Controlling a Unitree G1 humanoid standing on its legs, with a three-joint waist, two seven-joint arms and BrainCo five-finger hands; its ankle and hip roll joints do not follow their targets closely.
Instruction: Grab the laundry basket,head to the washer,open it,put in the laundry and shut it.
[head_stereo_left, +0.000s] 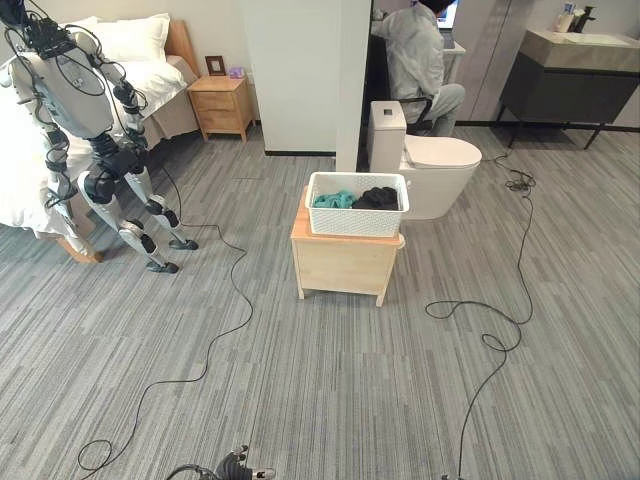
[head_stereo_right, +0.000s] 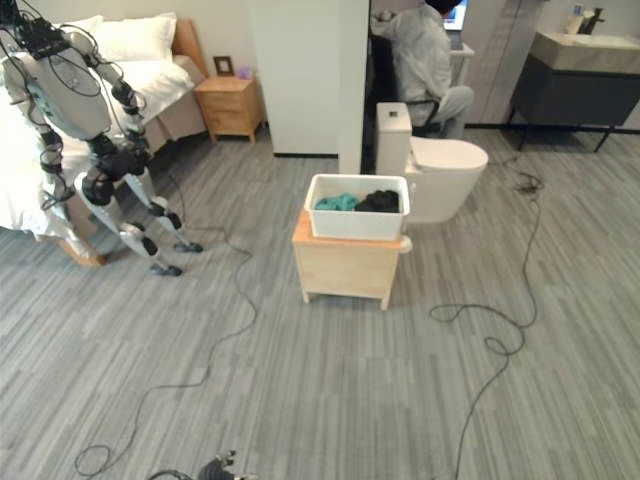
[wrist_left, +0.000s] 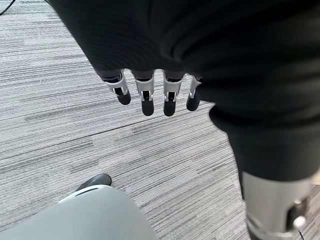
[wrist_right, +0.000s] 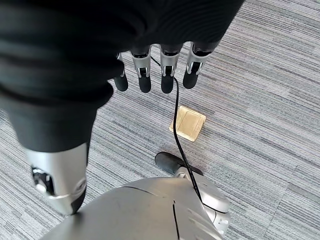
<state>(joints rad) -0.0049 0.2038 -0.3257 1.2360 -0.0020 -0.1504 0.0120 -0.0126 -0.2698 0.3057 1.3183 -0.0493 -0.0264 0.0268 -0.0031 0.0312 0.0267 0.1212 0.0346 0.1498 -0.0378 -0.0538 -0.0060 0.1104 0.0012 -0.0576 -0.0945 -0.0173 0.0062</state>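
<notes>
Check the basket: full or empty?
Partly full. The basket sits upright on the wooden stand, with teal cloth and dark cloth heaped inside, roughly level with the rim.

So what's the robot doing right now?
Nothing is being handled yet. The white basket, with teal and black laundry in it, sits on a small wooden cabinet some way ahead across the grey floor. The left hand and right hand both hang open and empty over the floor. Another robot stands by the bed, and a person sits in the background.
</notes>
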